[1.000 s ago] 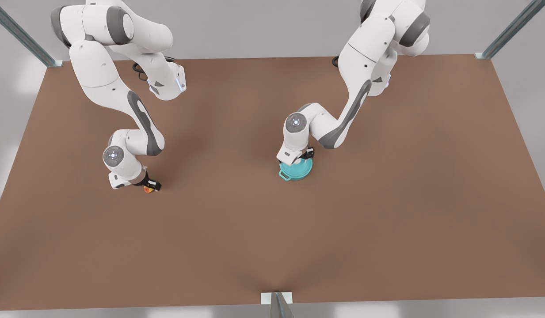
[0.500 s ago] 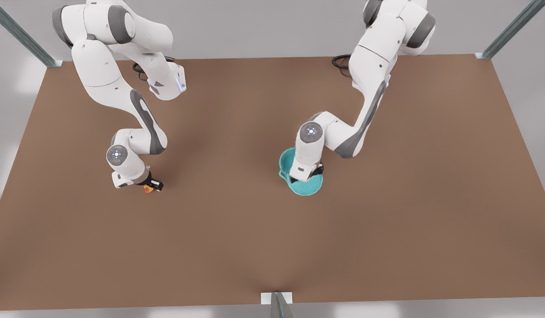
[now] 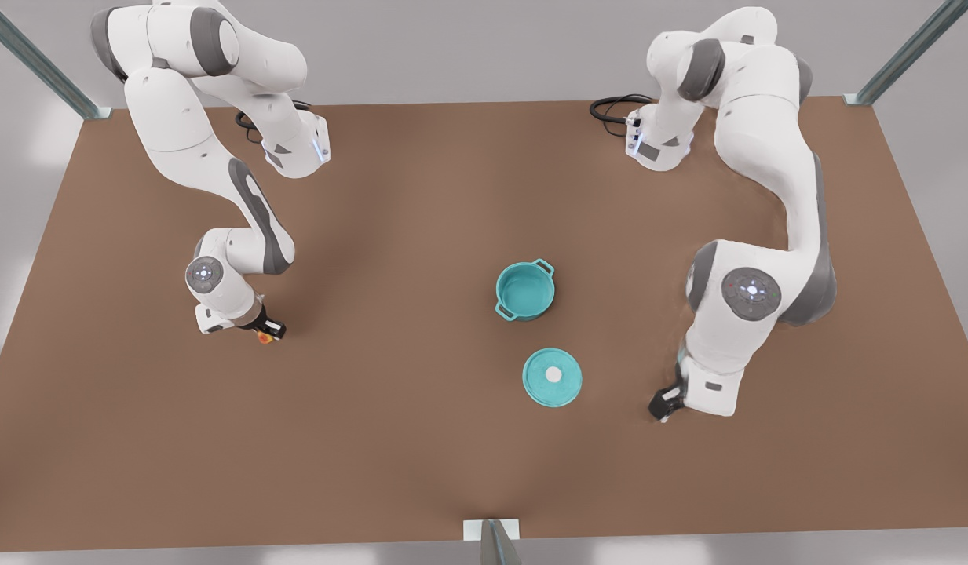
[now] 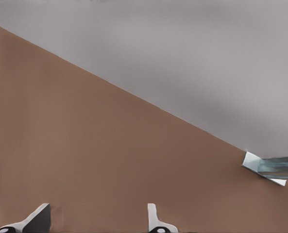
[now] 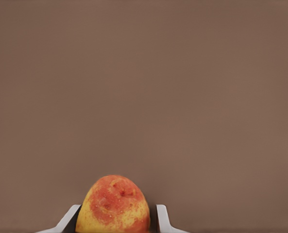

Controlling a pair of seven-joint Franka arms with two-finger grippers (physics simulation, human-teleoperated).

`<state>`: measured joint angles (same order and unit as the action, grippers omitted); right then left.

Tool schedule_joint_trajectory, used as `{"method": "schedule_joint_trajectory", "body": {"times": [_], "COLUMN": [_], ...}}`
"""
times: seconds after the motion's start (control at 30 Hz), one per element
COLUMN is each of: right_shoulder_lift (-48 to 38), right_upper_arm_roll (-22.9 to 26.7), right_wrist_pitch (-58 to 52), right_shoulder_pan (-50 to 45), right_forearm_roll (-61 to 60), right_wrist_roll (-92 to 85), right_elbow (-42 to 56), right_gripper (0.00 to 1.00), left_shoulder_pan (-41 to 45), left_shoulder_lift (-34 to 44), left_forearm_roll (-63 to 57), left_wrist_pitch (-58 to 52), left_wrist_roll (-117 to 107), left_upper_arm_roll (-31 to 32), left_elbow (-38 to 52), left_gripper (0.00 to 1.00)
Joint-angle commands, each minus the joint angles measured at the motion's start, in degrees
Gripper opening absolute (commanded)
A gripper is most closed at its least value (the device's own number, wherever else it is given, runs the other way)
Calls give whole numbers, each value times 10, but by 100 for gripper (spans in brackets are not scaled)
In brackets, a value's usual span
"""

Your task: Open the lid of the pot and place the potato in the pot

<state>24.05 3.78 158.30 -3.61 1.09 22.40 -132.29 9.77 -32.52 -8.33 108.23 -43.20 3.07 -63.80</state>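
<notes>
I see the potato (image 5: 113, 205) clamped between my right gripper (image 3: 268, 333) fingers, at nine o'clock on the table (image 3: 421, 455). My left gripper (image 3: 662, 406), fingers spread and empty, hangs at three o'clock of the pot lid (image 3: 552, 377). The lid, in its grasp half a second ago, now lies at six o'clock of the uncovered pot (image 3: 524, 290), apparently flat.

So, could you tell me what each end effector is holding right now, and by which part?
The right end effector pinches the potato across its sides. The left end effector is open and holds nothing.
</notes>
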Motion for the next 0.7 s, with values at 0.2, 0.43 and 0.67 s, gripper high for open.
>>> {"method": "schedule_joint_trajectory", "body": {"times": [0.2,0.43,0.67], "right_shoulder_lift": [-1,-20,-53], "right_upper_arm_roll": [0,0,-4], "right_wrist_pitch": [-2,-24,-183], "right_shoulder_pan": [-1,-3,-51], "right_forearm_roll": [0,-1,-7], "right_wrist_roll": [6,11,91], "right_elbow": [0,1,78], "right_gripper": [59,56,56], "left_shoulder_pan": [-95,-94,-95], "left_shoulder_lift": [214,212,212], "left_forearm_roll": [110,113,111], "left_wrist_pitch": [-166,-184,-183], "left_wrist_roll": [357,356,356], "left_upper_arm_roll": [-12,-9,-10], "left_elbow": [-263,-266,-265], "left_gripper": [100,100,100]}}
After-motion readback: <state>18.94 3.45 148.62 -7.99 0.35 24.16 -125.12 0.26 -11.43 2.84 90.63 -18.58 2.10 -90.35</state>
